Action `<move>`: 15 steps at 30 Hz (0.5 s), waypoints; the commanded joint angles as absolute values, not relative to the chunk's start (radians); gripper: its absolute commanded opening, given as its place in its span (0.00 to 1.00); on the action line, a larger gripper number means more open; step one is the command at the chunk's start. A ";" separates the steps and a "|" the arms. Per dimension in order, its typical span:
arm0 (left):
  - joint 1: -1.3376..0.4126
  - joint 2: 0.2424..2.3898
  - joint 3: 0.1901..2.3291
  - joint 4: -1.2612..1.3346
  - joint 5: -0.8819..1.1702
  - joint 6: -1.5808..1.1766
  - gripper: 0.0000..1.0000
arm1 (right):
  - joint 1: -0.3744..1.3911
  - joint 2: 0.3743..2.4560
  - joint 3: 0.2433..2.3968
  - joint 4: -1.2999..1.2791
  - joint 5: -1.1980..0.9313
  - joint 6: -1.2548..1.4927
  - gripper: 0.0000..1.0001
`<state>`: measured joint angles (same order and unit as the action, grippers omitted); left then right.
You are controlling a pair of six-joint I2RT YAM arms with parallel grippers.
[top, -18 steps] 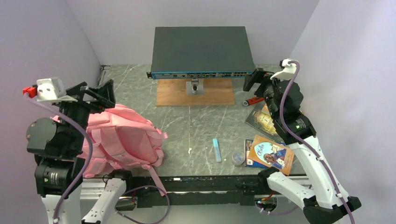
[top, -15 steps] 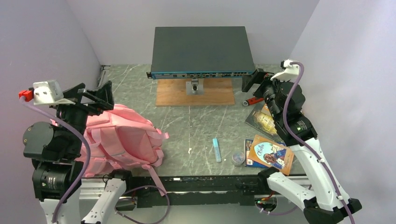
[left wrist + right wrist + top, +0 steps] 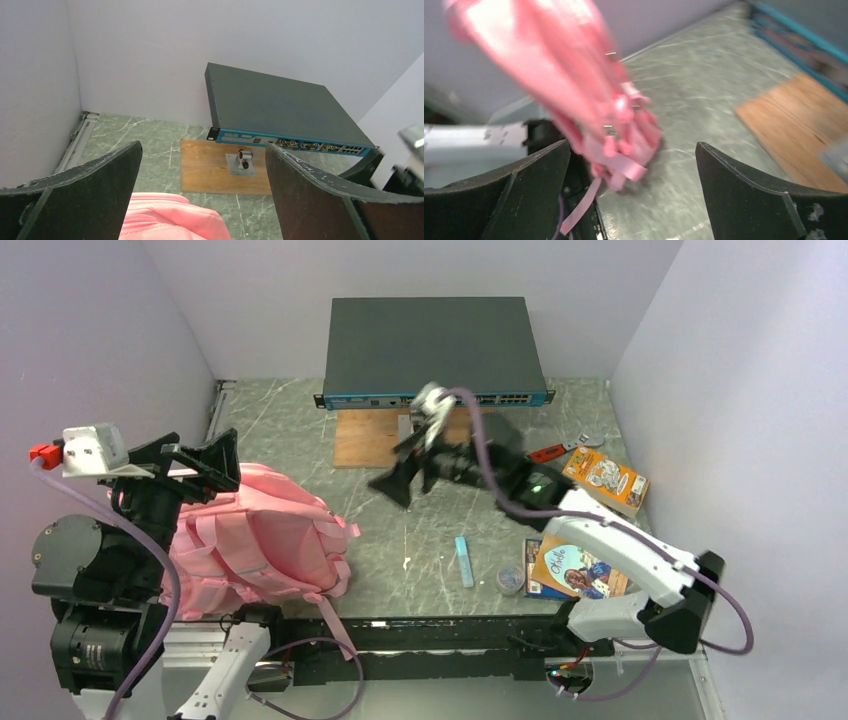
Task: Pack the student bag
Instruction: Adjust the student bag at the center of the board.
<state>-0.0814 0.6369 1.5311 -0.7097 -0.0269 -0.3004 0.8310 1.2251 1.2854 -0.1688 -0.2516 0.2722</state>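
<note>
The student bag (image 3: 262, 540), soft and light pink, stands upright at the table's left with its straps trailing toward the front edge. My left gripper (image 3: 205, 458) hovers open just above the bag's far upper end, nothing between its fingers; the left wrist view shows the bag's top (image 3: 172, 220) below the open left gripper (image 3: 202, 167). My right gripper (image 3: 408, 476) hangs open over the table's middle, turned toward the bag and well apart from it. In the blurred right wrist view the bag (image 3: 584, 85) and a loose strap (image 3: 579, 207) lie ahead of the open right gripper (image 3: 631, 155).
A dark network switch (image 3: 430, 348) stands at the back above a wooden board (image 3: 375, 445) with a metal bracket (image 3: 243, 161). A pale blue stick (image 3: 463, 560), a small round item (image 3: 510, 580), a book (image 3: 580, 572), an orange box (image 3: 606, 476) and a red tool (image 3: 548, 452) lie right of centre.
My right arm has swung from the far right to the table's middle, turning toward the bag; the orange box shows where it stood. My left arm has drawn back slightly left.
</note>
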 commanded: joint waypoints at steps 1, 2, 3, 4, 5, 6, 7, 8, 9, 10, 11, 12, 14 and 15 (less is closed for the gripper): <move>-0.078 0.608 1.587 -0.733 -0.076 -0.281 0.99 | 1.047 1.331 1.403 -0.051 -0.324 -0.062 1.00; -0.078 0.605 1.594 -0.736 -0.084 -0.277 0.99 | 1.084 1.364 1.434 -0.061 -0.317 -0.117 1.00; -0.078 0.601 1.601 -0.742 -0.090 -0.274 0.99 | 1.124 1.398 1.458 -0.058 -0.290 -0.166 1.00; -0.078 0.597 1.607 -0.746 -0.093 -0.270 0.99 | 1.157 1.429 1.473 -0.040 -0.255 -0.205 1.00; -0.078 0.593 1.612 -0.751 -0.099 -0.265 0.99 | 1.186 1.456 1.493 -0.027 -0.216 -0.237 1.00; -0.078 0.588 1.616 -0.756 -0.106 -0.263 0.99 | 1.210 1.498 1.515 -0.020 -0.178 -0.270 1.00; -0.078 0.584 1.618 -0.762 -0.110 -0.262 0.99 | 1.230 1.531 1.543 -0.013 -0.134 -0.295 0.99; -0.078 0.581 1.619 -0.768 -0.112 -0.260 0.99 | 1.248 1.558 1.565 -0.006 -0.092 -0.318 0.99; -0.078 0.578 1.618 -0.771 -0.112 -0.258 0.99 | 1.260 1.587 1.580 0.020 -0.071 -0.339 0.99; -0.079 0.574 1.616 -0.773 -0.111 -0.258 0.99 | 1.269 1.611 1.587 0.046 -0.064 -0.370 0.96; -0.078 0.571 1.615 -0.773 -0.110 -0.258 0.99 | 1.279 1.633 1.592 0.076 -0.044 -0.408 0.94; -0.078 0.569 1.615 -0.774 -0.105 -0.258 0.99 | 1.286 1.652 1.595 0.102 -0.018 -0.418 0.93; -0.078 0.568 1.617 -0.777 -0.094 -0.260 0.99 | 1.292 1.690 1.607 0.143 0.023 -0.433 0.76; -0.078 0.567 1.617 -0.778 -0.090 -0.260 0.99 | 1.292 1.705 1.615 0.151 0.039 -0.437 0.64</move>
<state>-0.0814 0.5709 1.6035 -0.7696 -0.0925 -0.2741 1.2865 1.6650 1.5532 0.0135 -0.0849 -0.3336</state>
